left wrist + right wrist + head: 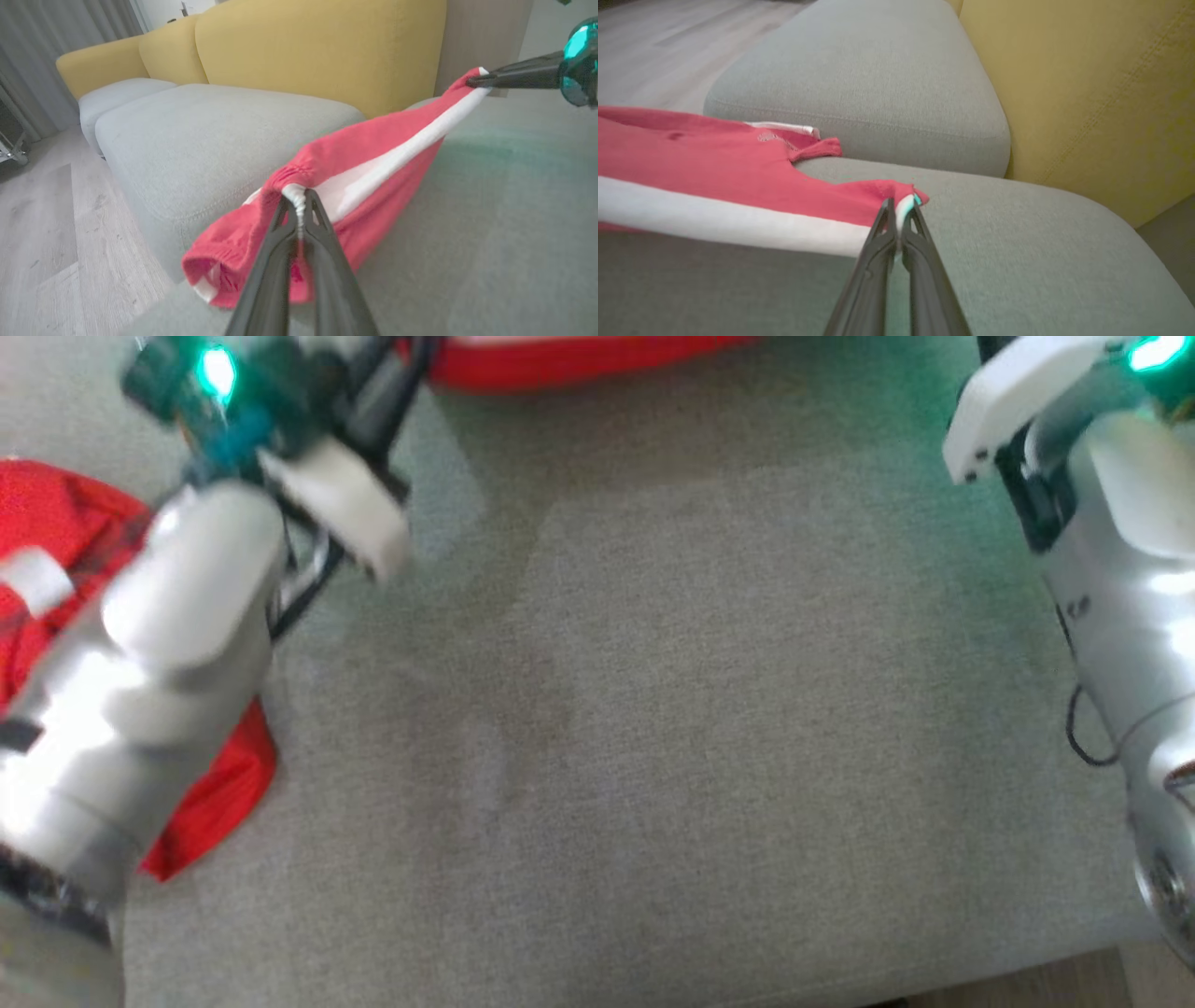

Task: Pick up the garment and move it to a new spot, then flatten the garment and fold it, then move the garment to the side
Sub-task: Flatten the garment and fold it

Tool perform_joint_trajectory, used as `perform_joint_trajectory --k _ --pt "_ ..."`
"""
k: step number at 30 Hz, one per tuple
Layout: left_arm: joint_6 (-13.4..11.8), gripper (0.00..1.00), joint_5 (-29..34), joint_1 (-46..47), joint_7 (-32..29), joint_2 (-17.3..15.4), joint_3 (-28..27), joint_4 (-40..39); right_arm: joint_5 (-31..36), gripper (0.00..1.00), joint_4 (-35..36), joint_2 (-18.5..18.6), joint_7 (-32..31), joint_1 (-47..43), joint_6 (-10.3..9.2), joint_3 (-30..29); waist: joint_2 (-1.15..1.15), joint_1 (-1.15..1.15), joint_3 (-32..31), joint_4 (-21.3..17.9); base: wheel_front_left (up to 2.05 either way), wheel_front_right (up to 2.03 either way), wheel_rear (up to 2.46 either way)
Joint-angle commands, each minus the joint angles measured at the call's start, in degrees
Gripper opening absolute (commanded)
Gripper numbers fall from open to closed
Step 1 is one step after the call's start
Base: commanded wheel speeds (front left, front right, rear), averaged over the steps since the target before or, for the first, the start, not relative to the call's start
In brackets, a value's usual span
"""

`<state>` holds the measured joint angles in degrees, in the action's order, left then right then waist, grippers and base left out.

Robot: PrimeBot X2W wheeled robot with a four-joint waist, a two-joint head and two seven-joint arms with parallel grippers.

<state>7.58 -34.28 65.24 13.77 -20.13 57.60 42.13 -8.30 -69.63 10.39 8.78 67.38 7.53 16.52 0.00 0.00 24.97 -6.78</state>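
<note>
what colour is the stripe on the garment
White stripe on the red garment; best in left wrist view.

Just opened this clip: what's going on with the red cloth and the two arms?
The robot has a red garment with a white stripe pinched at both ends. The left gripper is shut on the gathered waistband end, and the right gripper is shut on the far end of the stripe. The cloth is stretched between them over the grey sofa seat, in front of the yellow backrest. It is not yet folded.
</note>
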Motion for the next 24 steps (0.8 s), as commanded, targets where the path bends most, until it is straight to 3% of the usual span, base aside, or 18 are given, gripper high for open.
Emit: perform_joint_trajectory --k 1,7,13,18,24 --pt "-0.10 0.00 -0.43 1.45 0.56 -2.80 -1.26 -1.25 -0.71 0.00 1.27 0.05 -0.33 -0.24 -0.04 1.07 0.00 0.00 -1.13 0.18 0.00 0.00 0.00" --pt "-0.10 0.00 -3.62 -6.04 1.07 -5.20 3.05 -3.88 -7.90 0.00 2.33 2.93 -5.74 -5.64 -0.04 10.64 0.00 0.00 -5.62 -0.30 0.00 0.00 0.00" --pt "-0.22 0.00 -3.95 -12.90 1.19 -7.43 4.54 -7.41 -19.69 0.00 10.20 6.85 -12.70 -12.70 -0.04 20.12 0.00 0.00 -10.42 -1.78 0.00 0.00 0.00" --pt "-1.45 0.00 -5.15 -18.90 1.21 -8.55 4.40 -12.13 -28.71 0.00 18.04 12.86 -17.72 -18.19 -0.04 26.41 0.00 0.00 -14.51 -2.79 0.00 0.00 0.00" --pt "-3.92 0.00 -6.28 -25.63 1.06 -10.34 5.23 -18.62 -33.07 0.00 23.62 18.26 -20.32 -23.77 -0.04 30.47 0.00 0.00 -18.98 -3.59 0.00 0.00 0.00"
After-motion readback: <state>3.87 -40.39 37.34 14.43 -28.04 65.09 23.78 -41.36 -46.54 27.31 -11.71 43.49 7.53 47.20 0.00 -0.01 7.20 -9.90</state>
